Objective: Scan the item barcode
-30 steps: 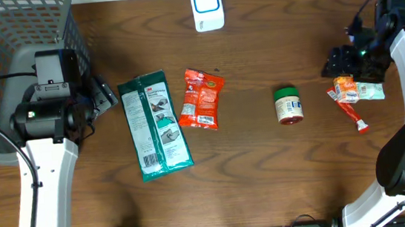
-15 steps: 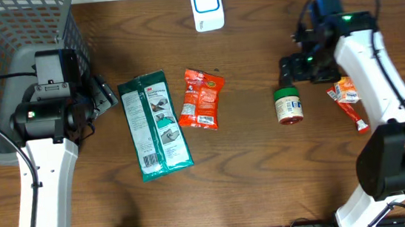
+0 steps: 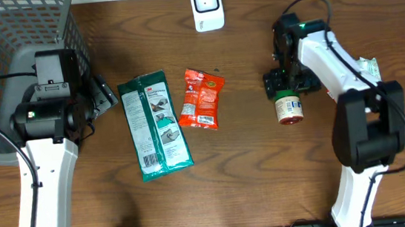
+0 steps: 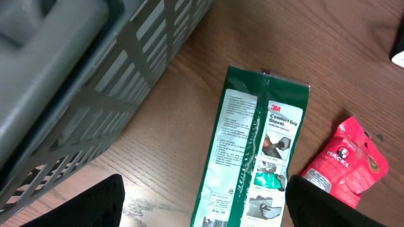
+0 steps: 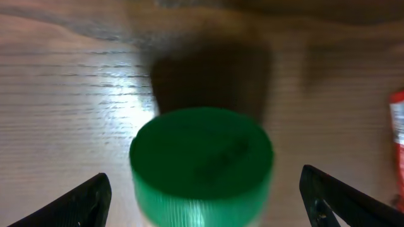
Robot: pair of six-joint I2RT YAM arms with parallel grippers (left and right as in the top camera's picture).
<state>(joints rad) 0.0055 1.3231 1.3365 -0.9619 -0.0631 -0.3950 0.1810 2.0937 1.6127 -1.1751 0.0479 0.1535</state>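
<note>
From overhead, the small jar [image 3: 289,109] sat on the right half of the counter [image 3: 269,181], well apart from the barcode scanner [image 3: 206,5] at the middle of the far edge. My right end effector [image 3: 278,84] hung over the jar's lid end, jaws spread and gripping nothing. The left end effector [image 3: 102,95] was parked by the basket [image 3: 1,36] at the left edge, also open and empty.

The left wrist view showed the green 3M pouch [image 4: 255,148] and a red snack bag [image 4: 344,164] to the right of it, neither one touched.

In the right wrist view, the green lid [image 5: 202,157] lay centred between my wide fingers [image 5: 82,202], though blurred. I judged it best to go lower and close on the body rather than the slick cap. The label should stay uncovered. I could not see the barcode.
</note>
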